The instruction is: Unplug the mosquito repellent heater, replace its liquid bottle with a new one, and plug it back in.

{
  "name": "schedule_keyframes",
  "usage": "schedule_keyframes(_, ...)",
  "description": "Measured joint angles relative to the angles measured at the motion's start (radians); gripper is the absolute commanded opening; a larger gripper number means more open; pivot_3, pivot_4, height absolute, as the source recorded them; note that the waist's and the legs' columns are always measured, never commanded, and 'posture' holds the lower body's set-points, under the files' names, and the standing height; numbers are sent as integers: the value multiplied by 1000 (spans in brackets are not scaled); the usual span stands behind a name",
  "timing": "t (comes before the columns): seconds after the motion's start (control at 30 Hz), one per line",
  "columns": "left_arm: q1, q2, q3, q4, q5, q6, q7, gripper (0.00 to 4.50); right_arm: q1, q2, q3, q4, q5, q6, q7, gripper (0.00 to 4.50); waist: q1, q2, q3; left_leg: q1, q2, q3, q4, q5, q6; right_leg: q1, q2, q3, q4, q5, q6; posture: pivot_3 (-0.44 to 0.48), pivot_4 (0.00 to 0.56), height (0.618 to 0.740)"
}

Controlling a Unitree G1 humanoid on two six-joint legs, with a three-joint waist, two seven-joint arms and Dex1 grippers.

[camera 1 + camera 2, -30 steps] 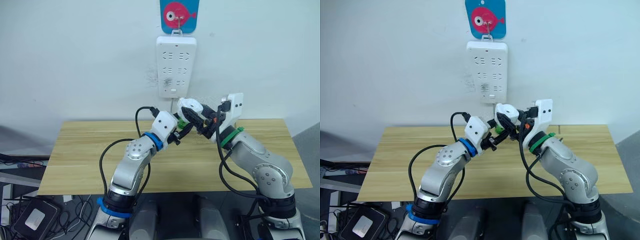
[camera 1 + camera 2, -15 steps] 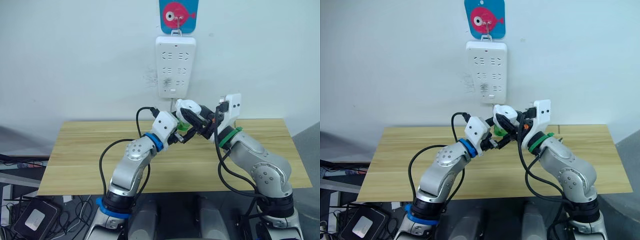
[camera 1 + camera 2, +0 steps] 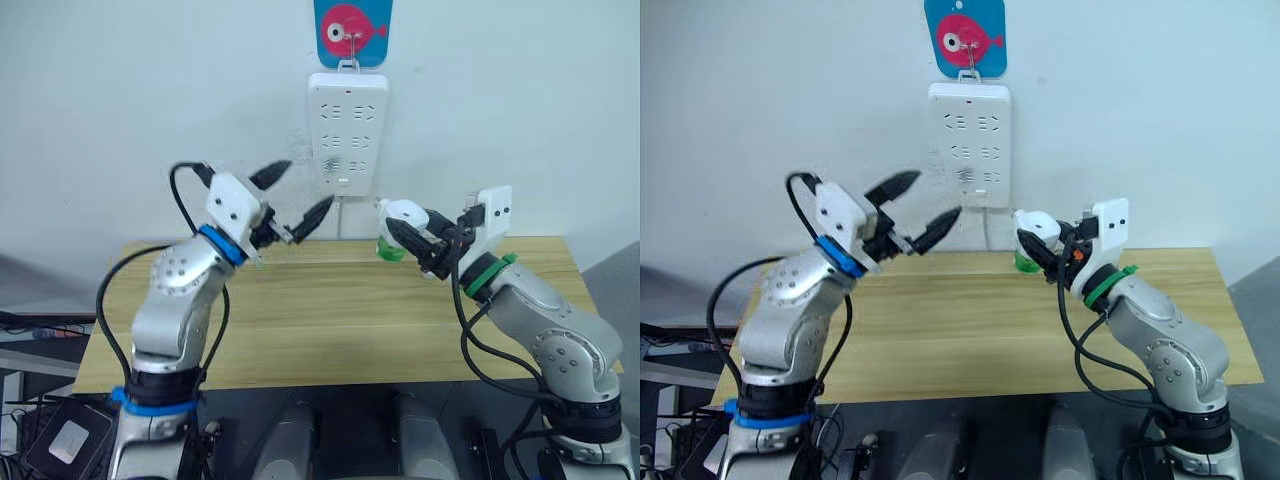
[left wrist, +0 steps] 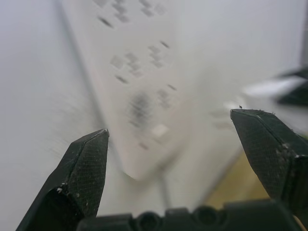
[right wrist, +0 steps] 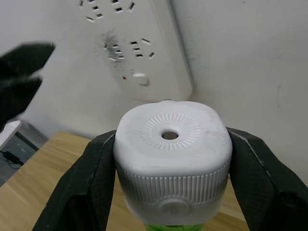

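The left gripper [image 3: 293, 195] hangs with fingers spread and empty, just left of the wall socket strip [image 3: 347, 130]. Below and right of the strip, the right gripper [image 5: 168, 192] is clamped on the mosquito repellent heater [image 5: 172, 159], green bottle [image 3: 389, 250] fitted. A skewed approach could miss the slots and jam.

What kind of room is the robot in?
Probably a test room or lab, not a home: a bare wooden table against a plain wall, a socket strip hung on a fish hook, and cables on the floor.
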Motion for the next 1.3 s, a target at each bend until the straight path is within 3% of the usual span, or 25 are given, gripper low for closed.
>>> schedule_keyframes(0.47,-210,-2,-57,356,41,-146,-93,4500,-24,-17,-8,-3,-6,16,10,2931,-6,0,0,0,0,0,0,0,0,0,0,0,0,0,0,53,265,740)
schedule_keyframes(0.93,-266,-34,-99,592,17,-165,-289,4500,-53,-18,-23,-15,-3,16,19,2931,-8,0,0,-1,-1,-1,0,0,0,0,0,-1,0,0,0,39,257,740)
schedule_keyframes(1.3,-314,-66,-42,631,-103,-50,-351,1353,-160,-30,0,-23,-22,38,13,2931,-17,0,0,-1,0,-2,-1,0,0,0,0,-1,0,0,0,28,249,740)
